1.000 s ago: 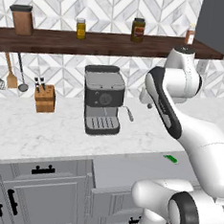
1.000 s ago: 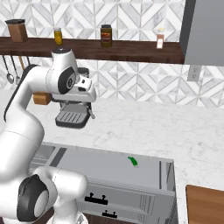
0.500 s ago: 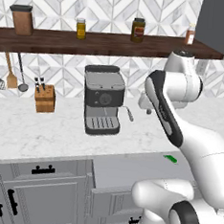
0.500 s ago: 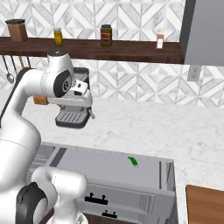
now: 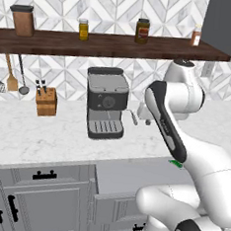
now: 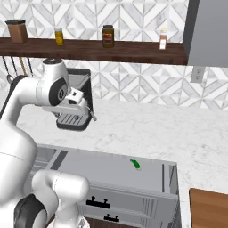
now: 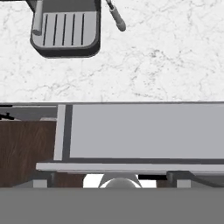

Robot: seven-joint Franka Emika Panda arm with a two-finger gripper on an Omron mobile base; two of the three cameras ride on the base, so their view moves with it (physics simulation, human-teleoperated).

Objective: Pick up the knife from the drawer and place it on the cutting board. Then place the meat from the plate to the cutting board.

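Drawer [image 6: 111, 171] stands pulled out at lower centre of your right base view, the green-handled knife [image 6: 135, 164] lying on its grey floor near the back. Your gripper [image 6: 79, 101] hangs at left-centre before the espresso machine [image 6: 80, 118]; you cannot tell how its jaws stand.

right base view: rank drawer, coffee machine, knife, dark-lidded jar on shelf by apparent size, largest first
1. drawer, widest thing by far, though nearest the camera.
2. coffee machine, partly hidden by the arm.
3. dark-lidded jar, taller than the knife is long, and clearly so.
4. knife, just a small green sliver on the drawer floor.
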